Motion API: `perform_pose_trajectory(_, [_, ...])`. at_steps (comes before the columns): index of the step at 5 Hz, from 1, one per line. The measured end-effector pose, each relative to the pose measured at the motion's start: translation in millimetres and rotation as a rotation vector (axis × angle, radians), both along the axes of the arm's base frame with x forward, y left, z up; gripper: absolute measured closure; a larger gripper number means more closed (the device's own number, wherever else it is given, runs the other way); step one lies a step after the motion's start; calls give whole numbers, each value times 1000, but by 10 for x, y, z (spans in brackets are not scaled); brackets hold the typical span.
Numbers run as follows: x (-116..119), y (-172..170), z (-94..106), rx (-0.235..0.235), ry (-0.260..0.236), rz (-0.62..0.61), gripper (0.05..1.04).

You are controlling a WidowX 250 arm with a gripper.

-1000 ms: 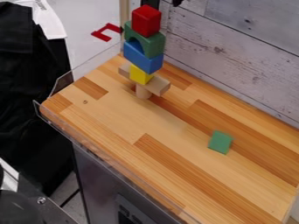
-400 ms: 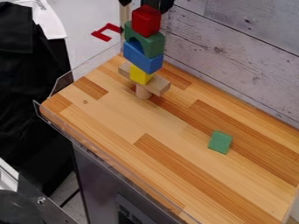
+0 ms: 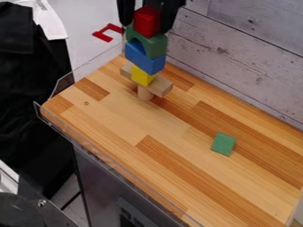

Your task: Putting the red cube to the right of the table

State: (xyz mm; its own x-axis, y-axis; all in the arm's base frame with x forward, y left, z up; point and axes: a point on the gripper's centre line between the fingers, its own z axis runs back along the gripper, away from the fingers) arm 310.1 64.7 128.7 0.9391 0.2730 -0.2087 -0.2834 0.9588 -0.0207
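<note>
The black gripper (image 3: 145,26) hangs at the top edge of the view with its fingers spread, one to the left and one to the right of the red cube (image 3: 146,20). That cube sits on top of a tall block tower, on a green arch block (image 3: 151,45). Under the arch come a blue block (image 3: 145,60), a yellow block (image 3: 142,76), a flat wooden plank (image 3: 160,86) and a wooden cylinder (image 3: 144,94). The cylinder stands near the back left of the wooden table (image 3: 118,119). Whether either finger touches the cube, I cannot tell.
A green block (image 3: 223,144) lies on the right part of the table. Clear guards line the left and front edges, and a whitewashed plank wall (image 3: 237,57) rises behind. A red shape (image 3: 105,32) shows beyond the table's left end.
The gripper has come down from the top edge to the red cube, its fingers now on both sides of it. The tower and the green block have not moved.
</note>
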Motion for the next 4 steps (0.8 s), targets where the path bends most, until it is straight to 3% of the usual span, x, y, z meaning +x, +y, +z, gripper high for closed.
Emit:
perform_pose_trajectory(1, [13,0,-65,-4,13,2,389])
perform_pose_trajectory(2, [13,0,-70,-6,14,9,491])
perform_pose_trajectory(4, [-5,1,-62,0,26,17,492])
